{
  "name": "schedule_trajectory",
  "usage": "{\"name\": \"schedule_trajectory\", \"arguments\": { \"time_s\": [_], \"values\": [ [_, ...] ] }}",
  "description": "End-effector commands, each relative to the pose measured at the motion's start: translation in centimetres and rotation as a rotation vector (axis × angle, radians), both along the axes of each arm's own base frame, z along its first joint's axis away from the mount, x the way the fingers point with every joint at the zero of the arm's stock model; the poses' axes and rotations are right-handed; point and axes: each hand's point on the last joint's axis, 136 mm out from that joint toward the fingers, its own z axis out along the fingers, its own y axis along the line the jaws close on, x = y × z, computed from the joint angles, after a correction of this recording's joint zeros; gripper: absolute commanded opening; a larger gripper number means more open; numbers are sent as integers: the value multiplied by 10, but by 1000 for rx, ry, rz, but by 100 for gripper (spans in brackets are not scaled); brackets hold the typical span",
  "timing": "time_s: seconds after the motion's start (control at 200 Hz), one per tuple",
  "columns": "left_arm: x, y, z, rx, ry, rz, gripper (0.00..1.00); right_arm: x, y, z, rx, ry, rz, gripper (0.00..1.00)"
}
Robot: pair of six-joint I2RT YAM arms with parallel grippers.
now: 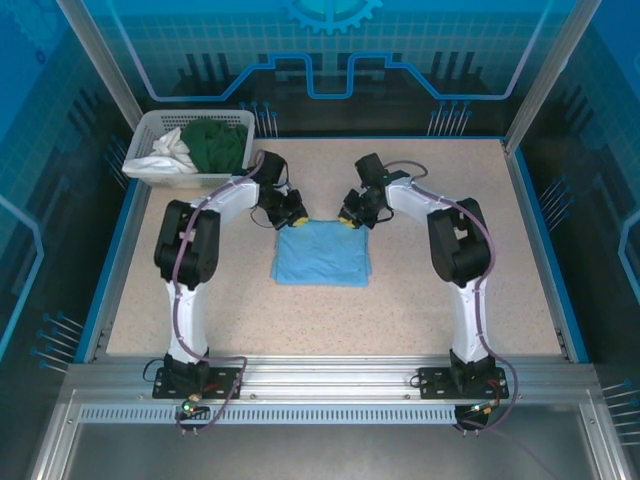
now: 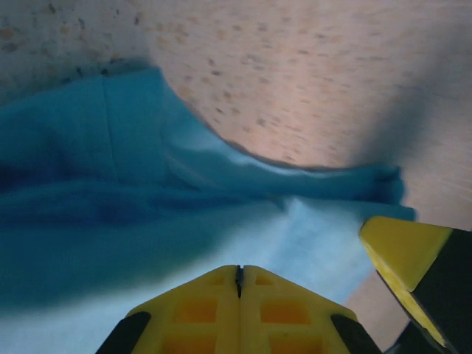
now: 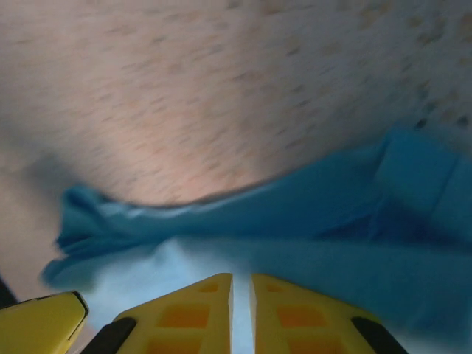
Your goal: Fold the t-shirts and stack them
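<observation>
Blue folded t-shirt (image 1: 322, 258), left tool (image 2: 239, 270) pinched shut

From my station both wrist views are smeared, the light blue t-shirt (image 2: 147, 192) runs off their edges, and overhead the right gripper (image 1: 353, 217) is too small to tell whether it pinches cloth.

A light blue t-shirt (image 1: 322, 256) lies folded into a flat rectangle mid-counter (image 1: 330, 320); its far edge is rumpled. A dark green garment (image 1: 220, 145) and a white garment (image 1: 172, 150) sit bunched in a white basket (image 1: 185, 180), far left corner.
</observation>
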Motion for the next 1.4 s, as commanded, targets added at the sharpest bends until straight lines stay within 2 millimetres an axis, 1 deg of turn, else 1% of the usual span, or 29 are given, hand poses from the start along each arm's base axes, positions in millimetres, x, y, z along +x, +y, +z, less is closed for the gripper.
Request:
{"name": "schedule_trajectory", "arguments": {
  "time_s": [0.0, 0.075, 0.155, 0.22, 0.265, 0.335, 0.36, 0.43, 0.485, 0.535, 0.57, 0.605, 0.64, 0.68, 0.69, 0.7, 0.78, 0.795, 0.805, 0.835, 0.885, 0.94, 1.045, 1.085, 1.106, 1.146, 1.216, 1.301, 1.396],
  "values": [
    [16, 17, -16, 65, 5, 16, 0, -4, -14, -17, 8, 95, -10, 14],
    [19, 38, -28, 130, 26, 47, 0, 0, -29, -30, 16, 129, -41, 15],
    [20, 55, -32, 166, 51, 81, 0, 3, -41, -37, 17, 146, -42, 17],
    [23, 60, -29, 167, 48, 89, 0, 7, -44, -34, 34, 132, -30, 19],
    [25, 58, -22, 156, 40, 84, 2, 11, -43, -27, 44, 107, -20, 22],
    [32, 51, -2, 118, 6, 76, 9, 19, -38, -6, 72, 36, -5, 29],
    [34, 48, 6, 103, -5, 76, 13, 20, -36, 4, 77, 8, -1, 35],
    [40, 42, 39, 56, -58, 80, 29, 22, -28, 33, 81, -69, 19, 49],
    [40, 36, 68, 27, -109, 71, 41, 19, -24, 56, 58, -123, 43, 56],
    [35, 30, 94, 13, -159, 54, 54, 11, -22, 70, 1, -144, 69, 62],
    [28, 25, 111, 10, -199, 33, 64, 0, -20, 73, -66, -132, 93, 66],
    [20, 21, 123, 14, -237, 9, 74, -16, -26, 70, -177, -76, 108, 71],
    [8, 17, 129, 24, -264, -17, 81, -29, -27, 67, -254, -22, 132, 72],
    [-8, 16, 130, 53, -281, -42, 90, -41, -14, 62, -275, -2, 192, 75],
    [-13, 17, 129, 63, -280, -46, 95, -44, -10, 61, -278, 1, 206, 76],
    [-18, 17, 129, 71, -282, -51, 98, -47, -8, 60, -284, 5, 217, 77],
    [-57, 26, 124, 109, -281, -46, 99, -73, 15, 49, -346, 7, 281, 82],
    [-64, 29, 121, 112, -276, -39, 99, -77, 19, 46, -351, 7, 290, 89],
    [-68, 31, 124, 110, -283, -33, 99, -80, 21, 45, -354, 9, 294, 95],
    [-84, 38, 118, 122, -270, -21, 99, -86, 29, 39, -364, 14, 306, 99],
    [-108, 52, 114, 163, -263, -6, 99, -96, 39, 29, -372, 31, 323, 100],
    [-134, 72, 103, 240, -242, 8, 99, -102, 50, 19, -381, 45, 351, 100],
    [-181, 103, 78, 362, -174, -1, 99, -103, 56, -1, -460, 69, 404, 100],
    [-195, 108, 70, 374, -151, -11, 99, -102, 54, -6, -485, 85, 416, 100],
    [-202, 109, 66, 376, -139, -16, 99, -102, 52, -18, -507, 112, 425, 100],
    [-214, 111, 58, 369, -120, -19, 99, -100, 48, -26, -525, 132, 436, 100],
    [-229, 110, 50, 345, -92, -18, 99, -96, 33, -39, -570, 173, 427, 100],
    [-233, 106, 52, 312, -83, -12, 99, -86, 9, -45, -601, 199, 405, 100],
    [-231, 102, 56, 293, -84, -15, 99, -72, -32, -46, -650, 236, 360, 100]
  ]
}}
